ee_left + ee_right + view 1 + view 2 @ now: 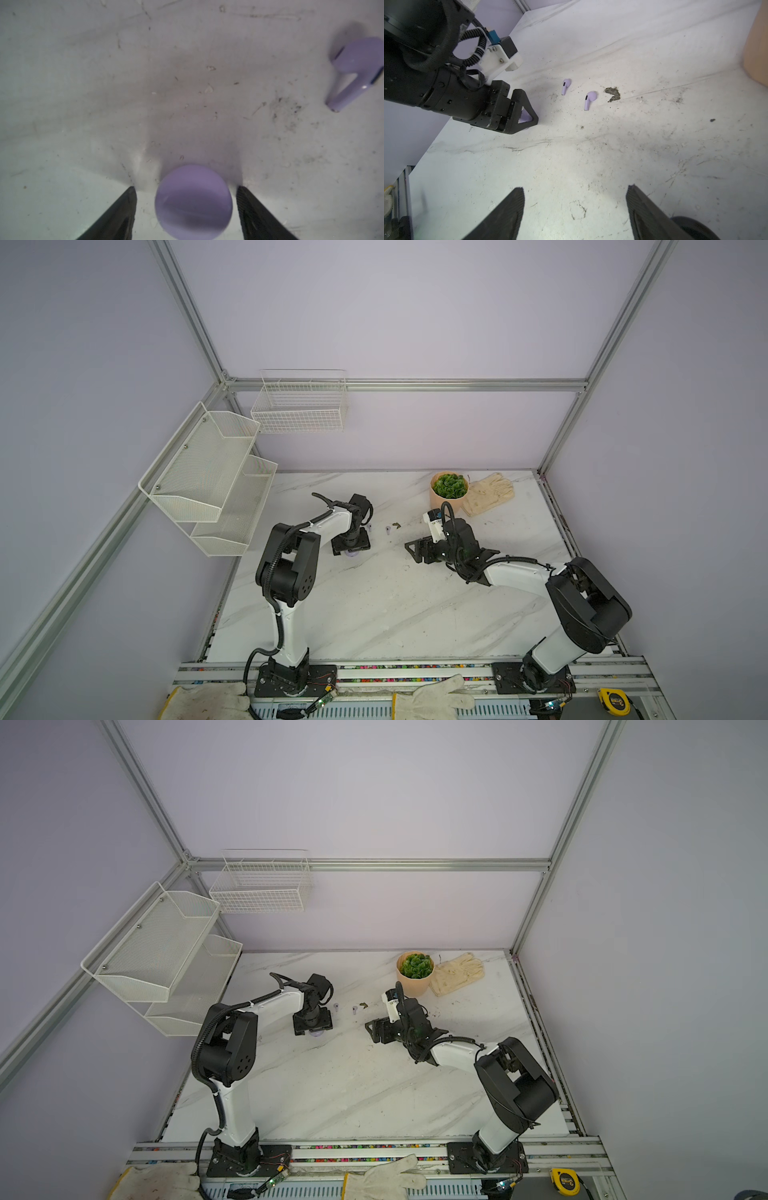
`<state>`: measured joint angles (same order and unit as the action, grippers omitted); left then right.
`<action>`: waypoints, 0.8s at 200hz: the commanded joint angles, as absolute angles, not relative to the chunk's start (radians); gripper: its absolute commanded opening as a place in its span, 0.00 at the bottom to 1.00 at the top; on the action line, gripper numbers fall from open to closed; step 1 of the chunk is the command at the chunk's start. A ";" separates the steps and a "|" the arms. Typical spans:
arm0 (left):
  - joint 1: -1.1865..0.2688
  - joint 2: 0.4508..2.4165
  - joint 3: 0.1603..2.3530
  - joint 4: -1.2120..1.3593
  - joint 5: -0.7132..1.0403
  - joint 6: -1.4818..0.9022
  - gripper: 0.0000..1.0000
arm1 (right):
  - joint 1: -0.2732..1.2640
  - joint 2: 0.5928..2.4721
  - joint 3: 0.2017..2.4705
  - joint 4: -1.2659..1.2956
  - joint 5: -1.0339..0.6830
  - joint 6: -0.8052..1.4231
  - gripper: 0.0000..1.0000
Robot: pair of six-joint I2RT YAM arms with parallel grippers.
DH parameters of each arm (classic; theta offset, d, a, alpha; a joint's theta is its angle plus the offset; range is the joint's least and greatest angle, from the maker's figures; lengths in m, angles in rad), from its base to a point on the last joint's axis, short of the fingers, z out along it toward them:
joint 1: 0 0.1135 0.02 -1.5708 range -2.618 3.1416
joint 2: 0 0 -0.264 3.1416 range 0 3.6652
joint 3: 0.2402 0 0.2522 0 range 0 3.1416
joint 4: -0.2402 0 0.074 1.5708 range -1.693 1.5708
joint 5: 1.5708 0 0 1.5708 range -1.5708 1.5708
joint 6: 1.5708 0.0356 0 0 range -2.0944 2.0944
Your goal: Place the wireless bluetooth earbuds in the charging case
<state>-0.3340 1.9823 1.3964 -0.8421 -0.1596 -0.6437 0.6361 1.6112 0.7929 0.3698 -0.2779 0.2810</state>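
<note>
Robot lab test cell: aluminium profile frame point(409, 384) with plain lilac wall panels point(415, 315), marble-print tabletop point(374, 605), two robot arms point(336, 520) bolted to a front rail point(415, 672), wire racks point(208, 477) on the walls, tape measure point(611, 700) and work gloves point(432, 697) by the rail

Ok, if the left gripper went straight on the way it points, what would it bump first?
Most likely the table. The left gripper points down at it, open, with a finger on each side of the round lilac case, so the tips should miss the case. Depth is hard to judge, though.
</note>
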 commanded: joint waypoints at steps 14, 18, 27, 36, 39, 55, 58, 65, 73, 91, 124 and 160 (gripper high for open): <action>-0.327 1.977 1.451 -0.819 -0.161 -0.649 0.68 | 0.641 1.629 0.816 0.382 -0.290 0.292 0.80; -0.325 1.976 1.452 -0.819 -0.161 -0.649 0.68 | 0.641 1.629 0.817 0.382 -0.290 0.291 0.81; -0.324 1.974 1.451 -0.814 -0.163 -0.646 0.65 | 0.641 1.629 0.818 0.380 -0.291 0.293 0.80; -0.324 1.975 1.451 -0.808 -0.163 -0.642 0.65 | 0.641 1.628 0.818 0.377 -0.292 0.294 0.80; -0.323 1.975 1.451 -0.806 -0.163 -0.642 0.65 | 0.641 1.628 0.818 0.378 -0.292 0.294 0.80; -0.322 1.975 1.451 -0.795 -0.163 -0.634 0.63 | 0.641 1.628 0.818 0.374 -0.292 0.294 0.80; -0.322 1.976 1.452 -0.792 -0.161 -0.634 0.62 | 0.642 1.629 0.818 0.374 -0.293 0.294 0.80; -0.321 1.977 1.452 -0.789 -0.160 -0.631 0.62 | 0.641 1.628 0.819 0.372 -0.292 0.295 0.80; -0.321 1.978 1.452 -0.785 -0.157 -0.632 0.61 | 0.641 1.628 0.820 0.369 -0.292 0.295 0.81; -0.320 1.978 1.448 -0.777 -0.148 -0.629 0.60 | 0.641 1.626 0.822 0.365 -0.290 0.297 0.80; -0.321 1.972 1.428 -0.766 -0.126 -0.634 0.57 | 0.641 1.630 0.824 0.365 -0.290 0.299 0.80; -0.321 1.958 1.403 -0.753 -0.105 -0.638 0.55 | 0.641 1.637 0.834 0.356 -0.282 0.293 0.80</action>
